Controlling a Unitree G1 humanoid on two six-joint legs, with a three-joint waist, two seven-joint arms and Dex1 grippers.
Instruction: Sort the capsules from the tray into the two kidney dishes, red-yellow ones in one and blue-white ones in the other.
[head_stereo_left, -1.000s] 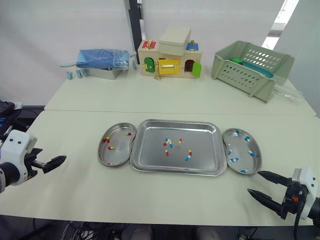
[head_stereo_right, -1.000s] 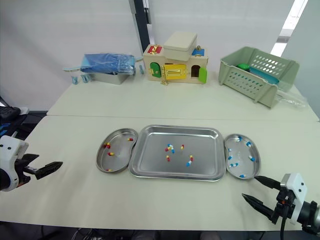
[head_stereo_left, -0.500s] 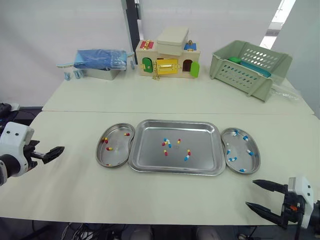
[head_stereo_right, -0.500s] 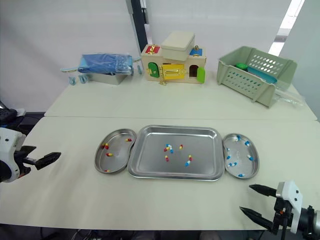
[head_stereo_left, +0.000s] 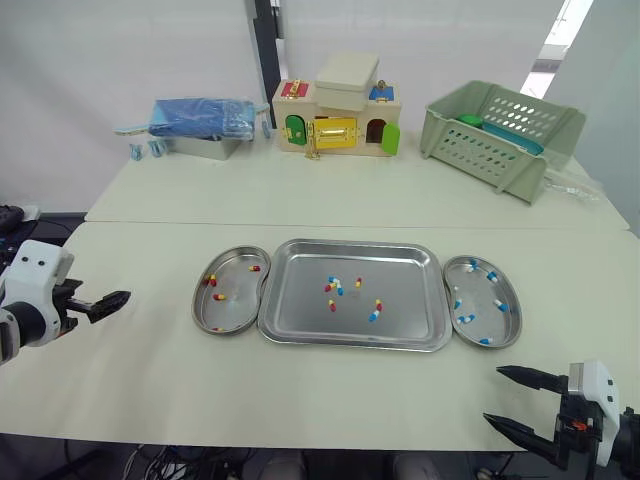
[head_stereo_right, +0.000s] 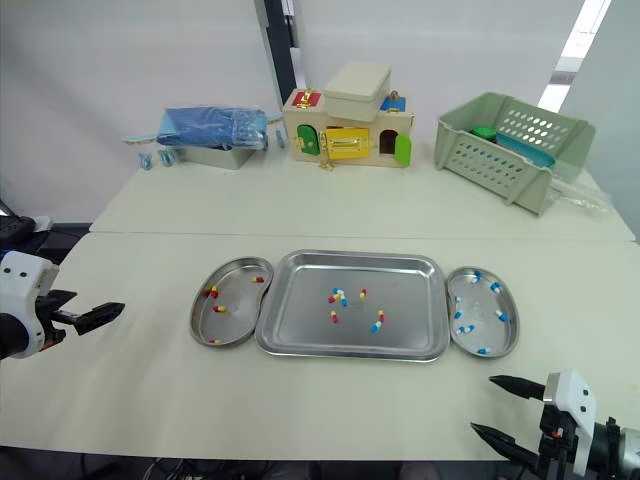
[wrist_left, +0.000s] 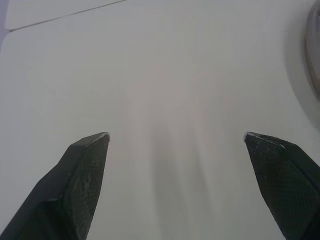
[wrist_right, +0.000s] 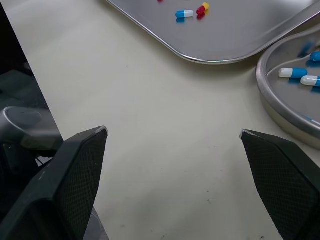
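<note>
A steel tray (head_stereo_left: 300, 322) lies mid-table with several red-yellow and blue-white capsules (head_stereo_left: 335, 288) loose in it. The left kidney dish (head_stereo_left: 235, 295) holds red-yellow capsules; the right kidney dish (head_stereo_left: 478, 275) holds blue-white ones. My left gripper (head_stereo_left: 118, 298) hovers open and empty over bare table, well left of the left dish. Open and empty too, my right gripper (head_stereo_left: 505, 397) sits near the table's front edge, just below the right dish; its wrist view shows the tray's corner (wrist_right: 220, 55) and a blue-white capsule (wrist_right: 184, 14).
Along the back of the table stand a blue-wrapped metal box (head_stereo_left: 200, 125), a toy house with coloured doors (head_stereo_left: 338, 120) and a green perforated basket (head_stereo_left: 505, 125). A seam crosses the table behind the tray.
My right gripper has drawn back toward the table's front edge, away from the right dish. My left gripper has shifted slightly. The head camera moved a little.
</note>
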